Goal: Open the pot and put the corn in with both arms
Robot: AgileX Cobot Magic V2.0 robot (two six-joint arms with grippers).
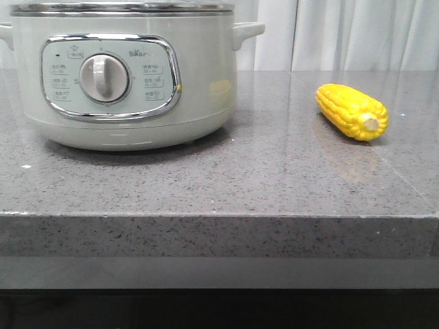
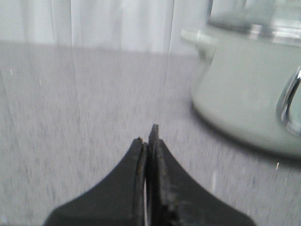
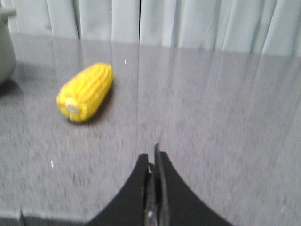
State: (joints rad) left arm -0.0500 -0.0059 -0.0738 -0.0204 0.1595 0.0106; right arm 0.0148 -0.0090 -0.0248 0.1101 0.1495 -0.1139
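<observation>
Two things sit on the grey desk [image 1: 226, 185] in the front view: the pot [image 1: 123, 75] at about ten o'clock of the frame and the corn [image 1: 351, 112] at about three o'clock, well apart from each other. The pot's lid [image 1: 122, 7] is on, its steel rim closing the top, so the first step looks not yet done. The pot's dial [image 1: 104, 77] faces the camera. The corn lies on its side with its pale stub end toward the front edge. Neither arm shows in this view.

From the left wrist, the left gripper [image 2: 149, 141] hangs above bare desk with its jaws pressed together and nothing between them. The pot [image 2: 249, 89] stands at about two o'clock from the tips, near but apart, one side handle [image 2: 200, 38] showing. That arm is on the pot's side, so the lid is probably its job.

From the right wrist, the right gripper [image 3: 154, 157] likewise has its jaws closed and empty over the desk. The corn [image 3: 87, 92] lies at about ten o'clock from the tips, clear of them. Both pairs of jaws would need to part before any grasp.
</observation>
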